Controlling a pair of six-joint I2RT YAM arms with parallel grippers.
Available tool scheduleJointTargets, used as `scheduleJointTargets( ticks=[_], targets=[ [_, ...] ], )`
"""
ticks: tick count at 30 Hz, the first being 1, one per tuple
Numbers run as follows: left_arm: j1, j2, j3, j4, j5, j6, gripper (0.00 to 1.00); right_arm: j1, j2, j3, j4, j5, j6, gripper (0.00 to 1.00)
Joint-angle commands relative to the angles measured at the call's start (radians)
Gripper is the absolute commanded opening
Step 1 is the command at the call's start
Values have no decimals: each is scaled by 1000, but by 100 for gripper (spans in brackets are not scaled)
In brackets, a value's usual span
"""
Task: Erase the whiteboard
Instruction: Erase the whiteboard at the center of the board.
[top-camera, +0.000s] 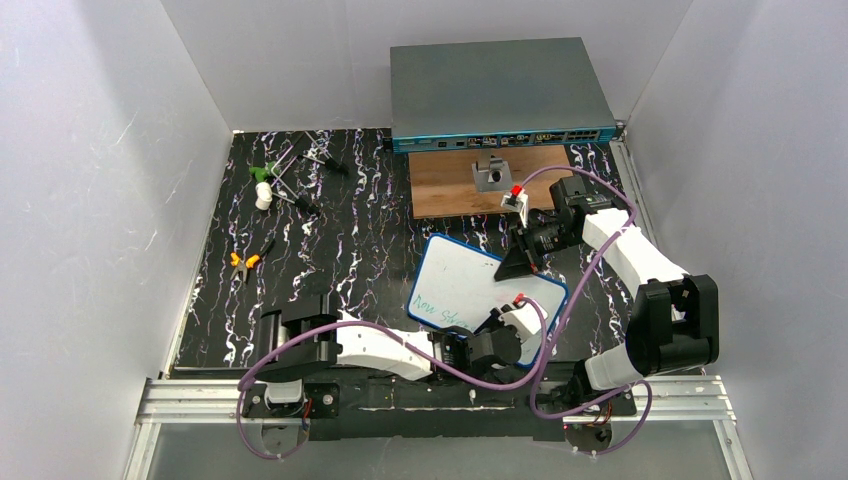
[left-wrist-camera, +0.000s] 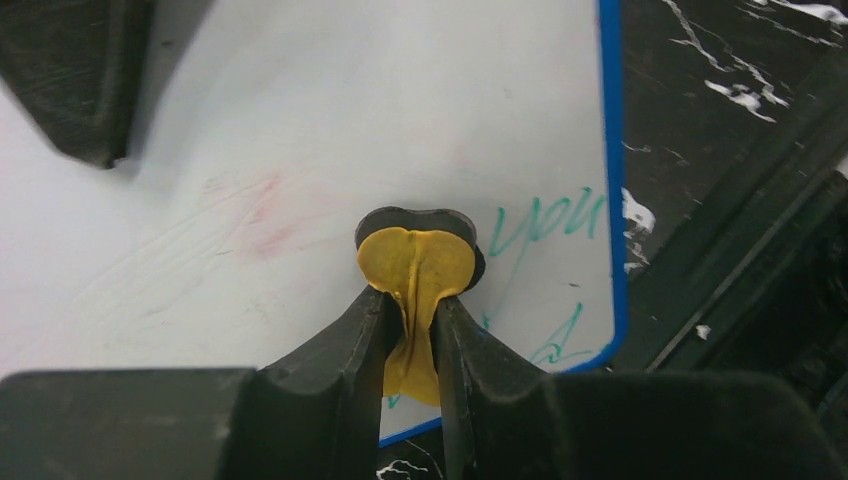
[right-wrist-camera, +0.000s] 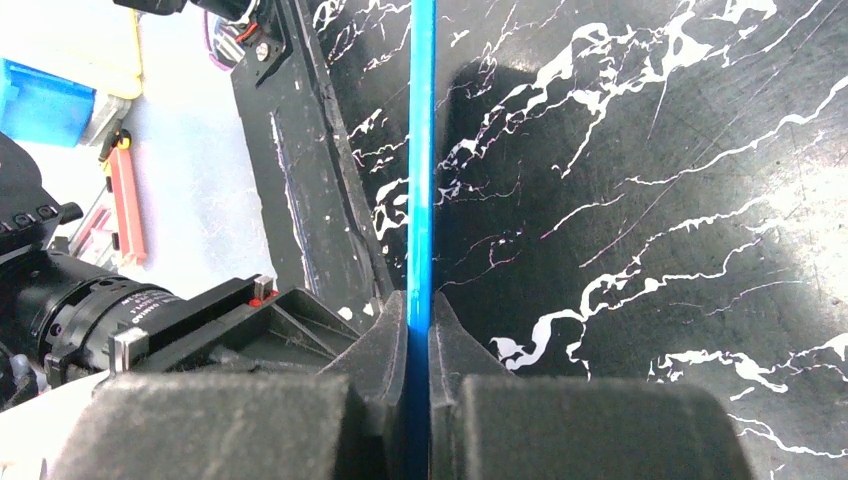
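Erasing status: partly done by my read. Most of the whiteboard (top-camera: 470, 278) looks blank; green writing (top-camera: 440, 312) sits along its near edge.
Board location: held up above the black marbled worktop (top-camera: 340, 250), right of centre, just ahead of the arm bases, skewed. Flat or lifted: lifted.
Right claw (top-camera: 517, 265): pinching the board's far blue rim, probably as an anchor so the board stays up under wiping.
Left claw (top-camera: 500, 328): pressed together on a folded yellow pad (left-wrist-camera: 418, 262) with a dark backing. The pad's face is on the board, just beside the word "you".
Residue: faint red smear (left-wrist-camera: 265, 215) left of the pad.
Next: sweep the pad over the green text. Risk: the board pivots about the single pinch.
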Motion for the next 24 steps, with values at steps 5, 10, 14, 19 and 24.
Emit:
scheduleJointTargets(
  ticks=[5,10,14,19,24],
  targets=[
    [70,-73,-14,-193,-285,-182,0,12,-14,32,-61,-127,9,1],
    [65,-89,-52,-25,-138,-76,0,12,-11,31,-61,-125,9,1],
    [35,-82,-96,182,111,70,0,12,-9,31,-61,-125,8,1],
    [11,-36,-45,205,267,140,0,12,-7,32,-62,-126,8,1],
    [12,11,42,108,71,108,0,12,-7,31,-63,-125,6,1]
  ],
)
